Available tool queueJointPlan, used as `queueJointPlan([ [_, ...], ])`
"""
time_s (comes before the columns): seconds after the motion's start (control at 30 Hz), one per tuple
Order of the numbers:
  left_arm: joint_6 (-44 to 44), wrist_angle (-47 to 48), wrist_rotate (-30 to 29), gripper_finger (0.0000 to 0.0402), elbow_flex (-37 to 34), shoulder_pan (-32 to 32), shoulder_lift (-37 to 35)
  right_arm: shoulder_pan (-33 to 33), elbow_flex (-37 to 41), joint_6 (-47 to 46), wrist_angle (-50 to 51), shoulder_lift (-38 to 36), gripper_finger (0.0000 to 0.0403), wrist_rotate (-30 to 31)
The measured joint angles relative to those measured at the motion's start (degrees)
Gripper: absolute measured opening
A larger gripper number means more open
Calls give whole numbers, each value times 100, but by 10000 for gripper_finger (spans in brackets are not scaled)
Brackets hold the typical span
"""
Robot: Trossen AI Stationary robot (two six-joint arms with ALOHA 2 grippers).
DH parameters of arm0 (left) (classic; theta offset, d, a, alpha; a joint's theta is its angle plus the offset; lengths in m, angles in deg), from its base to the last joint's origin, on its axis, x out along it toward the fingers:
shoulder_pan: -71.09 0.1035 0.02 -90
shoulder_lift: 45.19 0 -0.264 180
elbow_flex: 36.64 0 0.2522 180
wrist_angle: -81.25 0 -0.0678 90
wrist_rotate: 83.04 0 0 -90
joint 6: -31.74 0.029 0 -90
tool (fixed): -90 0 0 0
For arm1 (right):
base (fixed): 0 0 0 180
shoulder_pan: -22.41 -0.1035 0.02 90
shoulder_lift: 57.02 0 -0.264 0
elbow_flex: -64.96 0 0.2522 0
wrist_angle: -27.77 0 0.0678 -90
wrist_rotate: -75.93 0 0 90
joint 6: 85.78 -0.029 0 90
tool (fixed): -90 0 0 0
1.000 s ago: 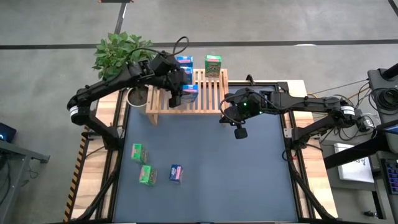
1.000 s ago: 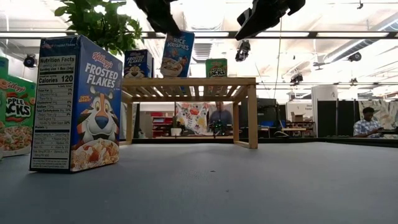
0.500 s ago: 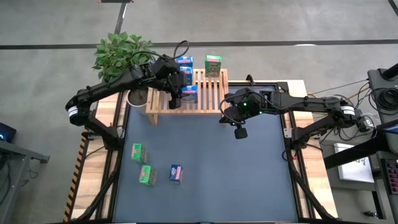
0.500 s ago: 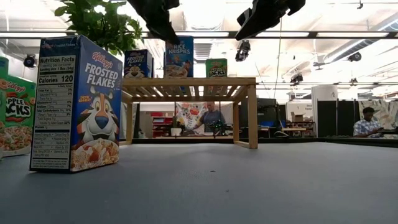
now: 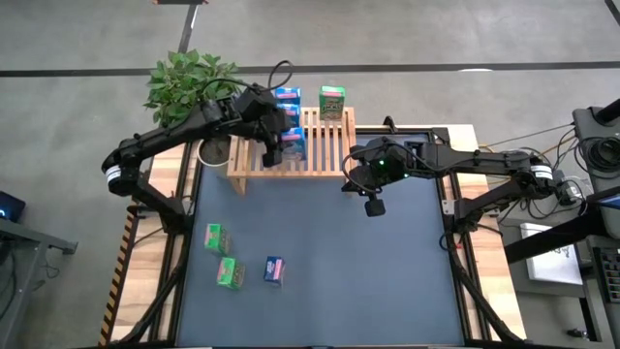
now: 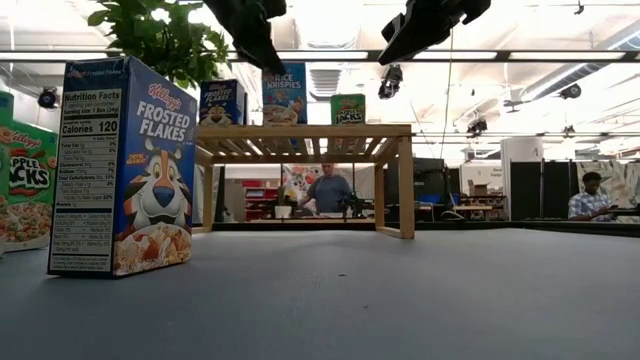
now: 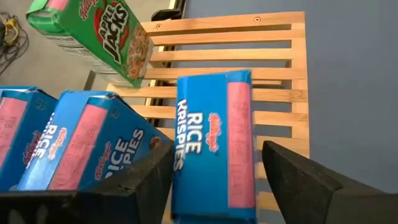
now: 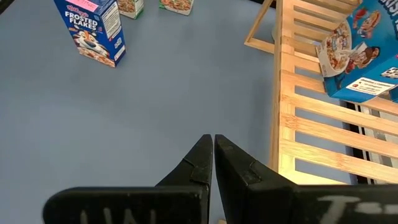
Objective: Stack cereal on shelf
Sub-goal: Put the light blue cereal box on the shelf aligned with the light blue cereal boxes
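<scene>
The wooden shelf (image 5: 325, 145) stands at the mat's far edge. On its slats stand a green cereal box (image 5: 332, 100), blue ones (image 5: 287, 95) and, nearer, an upright blue Rice Krispies box (image 7: 214, 143) resting on its bottom end (image 6: 285, 95). My left gripper (image 7: 216, 148) hangs over that box, open, one finger on each side of its top. My right gripper (image 8: 213, 155) is shut on nothing, above the mat by the shelf's right end (image 5: 371, 204). A blue Frosted Flakes box (image 5: 274, 269) and two green boxes (image 5: 215, 237) (image 5: 230, 273) stand on the mat's near left.
A potted plant (image 5: 189, 82) stands at the shelf's left end. In the left wrist view an Apple Jacks box (image 7: 106, 31) and two more blue boxes (image 7: 81, 143) crowd the slats beside the fingers. Bare mat (image 5: 387, 281) lies centre and right. People (image 6: 325, 190) show in the room behind.
My left gripper has sunk a little toward the shelf with the Rice Krispies box. The box hung tilted above the slats a second ago; it now stands upright on them.
</scene>
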Motion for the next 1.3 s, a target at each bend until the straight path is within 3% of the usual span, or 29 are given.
queueJointPlan([
  [0.3, -12, 28, -180, 231, 0, -152, -405, -1, 0, -2, -2, 0, 9, 0],
  [0.53, -235, -80, -863, 230, -152, -1027, -954, 0, 184, -138, -473, 120, 9, 2],
  [0.63, -340, -514, -1364, 230, -648, -1578, -1194, 14, 356, -138, -868, 161, 9, 80],
  [0.83, -689, -1644, -2583, 230, -1979, -2537, -1651, 107, 481, -289, -1290, 175, 9, 896],
  [1.07, -785, -3170, -3461, 224, -3403, -3095, -1939, 451, 311, -519, -1475, 289, 9, 1064],
  [1.17, -781, -3719, -3497, 198, -3877, -3101, -2026, 591, 158, -573, -1621, 516, 9, 1064],
  [1.3, -726, -4228, -3500, 133, -4327, -3052, -2172, 773, -202, -485, -1652, 969, 9, 1065],
])
